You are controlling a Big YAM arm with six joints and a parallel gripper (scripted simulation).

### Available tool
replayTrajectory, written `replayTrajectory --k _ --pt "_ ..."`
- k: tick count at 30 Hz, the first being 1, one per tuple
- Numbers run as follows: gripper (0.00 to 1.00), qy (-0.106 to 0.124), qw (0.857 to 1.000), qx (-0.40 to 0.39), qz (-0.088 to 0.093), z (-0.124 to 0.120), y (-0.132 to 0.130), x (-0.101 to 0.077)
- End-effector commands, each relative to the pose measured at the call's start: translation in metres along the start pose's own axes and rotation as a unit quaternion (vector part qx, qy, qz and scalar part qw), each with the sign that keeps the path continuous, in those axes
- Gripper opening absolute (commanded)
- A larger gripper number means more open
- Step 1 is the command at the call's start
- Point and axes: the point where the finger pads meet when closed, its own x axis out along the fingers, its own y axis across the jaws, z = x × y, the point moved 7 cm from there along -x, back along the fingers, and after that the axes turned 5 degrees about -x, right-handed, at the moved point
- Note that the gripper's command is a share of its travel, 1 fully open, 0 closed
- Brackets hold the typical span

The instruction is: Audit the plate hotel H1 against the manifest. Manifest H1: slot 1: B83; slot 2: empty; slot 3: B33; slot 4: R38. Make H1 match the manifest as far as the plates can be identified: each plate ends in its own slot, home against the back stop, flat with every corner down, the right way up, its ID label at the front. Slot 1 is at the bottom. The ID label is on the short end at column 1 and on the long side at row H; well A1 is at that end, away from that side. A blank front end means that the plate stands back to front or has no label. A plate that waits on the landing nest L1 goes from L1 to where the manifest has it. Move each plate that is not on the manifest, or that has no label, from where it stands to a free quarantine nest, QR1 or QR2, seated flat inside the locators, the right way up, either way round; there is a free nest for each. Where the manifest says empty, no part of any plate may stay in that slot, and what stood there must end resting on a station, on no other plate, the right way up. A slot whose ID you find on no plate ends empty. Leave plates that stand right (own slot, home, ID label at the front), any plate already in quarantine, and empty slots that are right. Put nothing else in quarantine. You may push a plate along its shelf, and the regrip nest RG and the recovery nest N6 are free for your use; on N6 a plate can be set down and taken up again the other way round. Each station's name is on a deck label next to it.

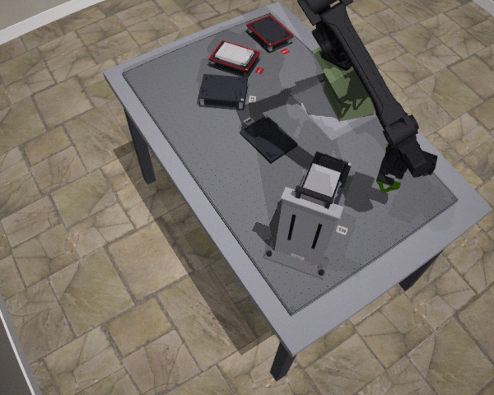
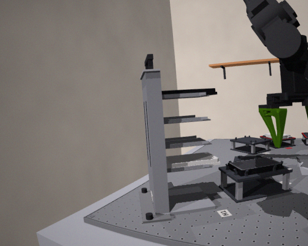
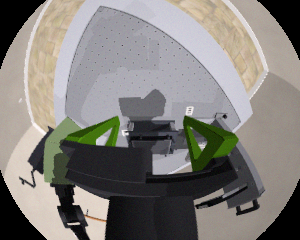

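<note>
The grey plate hotel H1 [image 1: 307, 230] [image 2: 153, 143] [image 3: 150, 135] stands near the table's front edge. A light plate [image 2: 195, 161] lies on its bottom shelf. From above, the top level [image 1: 321, 178] shows a light surface inside a dark frame; from the side it is a dark slab [image 2: 188, 93]. The two middle shelves [image 2: 186, 119] [image 2: 187, 141] look thin, and I cannot tell if they hold plates. My gripper [image 1: 388, 185] [image 2: 294, 143] [image 3: 151, 119] is open and empty. It hangs low over the deck, in front of the hotel's open side and apart from it.
A raised dark nest [image 1: 268, 137] [image 2: 254, 171] stands just before the hotel. Another dark nest [image 1: 221, 90] stands farther back. One red-edged quarantine nest holds a white plate [image 1: 233, 55]; the other [image 1: 269, 31] shows a dark top. The green arm pedestal [image 1: 345, 91] is at the right.
</note>
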Motion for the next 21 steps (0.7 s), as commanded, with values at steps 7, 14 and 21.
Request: replayTrajectory --k 7,14,21 --pt "1.0 -0.001 1.0 -0.004 -0.001 -0.001 -0.002 0.008" --pt "1.0 -0.001 1.0 -0.003 -0.002 -0.001 -0.003 0.02" --pt "1.0 -0.002 1.0 -0.002 -0.003 0.0 -0.004 0.028"
